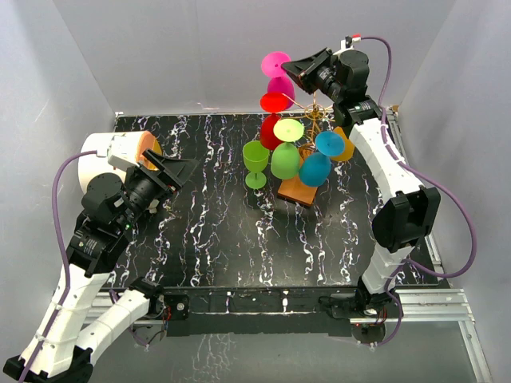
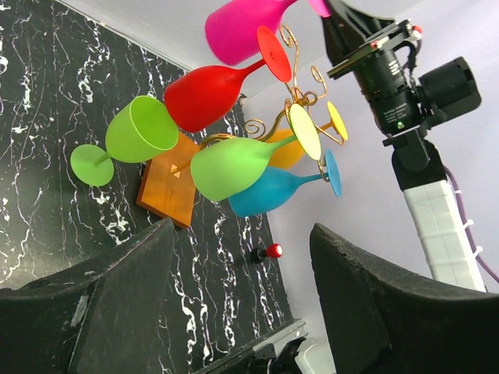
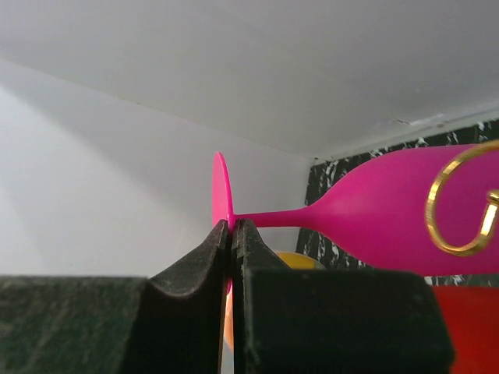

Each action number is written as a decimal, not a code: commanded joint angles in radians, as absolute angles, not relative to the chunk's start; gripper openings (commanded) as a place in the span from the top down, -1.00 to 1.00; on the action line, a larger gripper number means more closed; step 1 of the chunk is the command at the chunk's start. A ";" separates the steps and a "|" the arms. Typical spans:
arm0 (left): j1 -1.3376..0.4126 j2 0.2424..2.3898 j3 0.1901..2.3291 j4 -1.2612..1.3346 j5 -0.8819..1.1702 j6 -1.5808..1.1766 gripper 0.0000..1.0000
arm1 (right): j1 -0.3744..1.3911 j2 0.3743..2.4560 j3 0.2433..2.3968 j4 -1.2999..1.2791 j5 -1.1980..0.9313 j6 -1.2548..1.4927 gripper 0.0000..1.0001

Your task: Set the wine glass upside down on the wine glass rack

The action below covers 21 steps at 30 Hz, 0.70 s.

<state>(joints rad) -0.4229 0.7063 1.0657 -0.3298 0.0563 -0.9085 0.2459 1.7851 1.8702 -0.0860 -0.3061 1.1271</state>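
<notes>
At the top of the rack (image 1: 297,191), the right pincer (image 3: 231,234) clamps the pink glass (image 3: 374,206) by its foot, seemingly not yet hung; left pincer (image 2: 242,234) stands apart.

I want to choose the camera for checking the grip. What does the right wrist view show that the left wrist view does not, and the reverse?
Only right wrist: the right claw pinching the pink wine glass by its foot. Only left wrist: the open left claw, the blue glass, the green glass beside the wine glass rack. Both: that pink glass, the rack's gold wire, the black table.
</notes>
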 commanded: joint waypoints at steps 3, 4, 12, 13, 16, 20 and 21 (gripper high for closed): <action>-0.426 0.700 1.052 -0.328 0.066 -0.908 -0.38 | 0.228 1.750 1.868 -0.184 -0.238 1.145 1.00; -0.426 0.697 1.051 -0.328 0.066 -0.909 -0.38 | 0.225 1.731 1.842 -0.177 -0.229 1.159 1.00; -0.426 0.703 1.046 -0.322 0.068 -0.913 -0.38 | 0.213 1.651 1.776 -0.196 -0.179 1.198 1.00; -0.426 0.702 1.047 -0.322 0.068 -0.913 -0.38 | 0.211 1.643 1.767 -0.201 -0.174 1.209 1.00; -0.426 0.700 1.045 -0.322 0.066 -0.914 -0.38 | 0.207 1.607 1.718 -0.186 -0.147 1.250 1.00; -0.425 0.696 1.046 -0.326 0.062 -0.916 -0.38 | 0.203 1.583 1.706 -0.207 -0.102 1.262 1.00; -0.426 0.695 1.046 -0.327 0.061 -0.915 -0.38 | 0.200 1.581 1.704 -0.211 -0.097 1.265 1.00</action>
<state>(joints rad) -0.4229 0.7052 1.0489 -0.3302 0.0559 -0.9165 0.2108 1.6325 1.7035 -0.2405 -0.1551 1.2339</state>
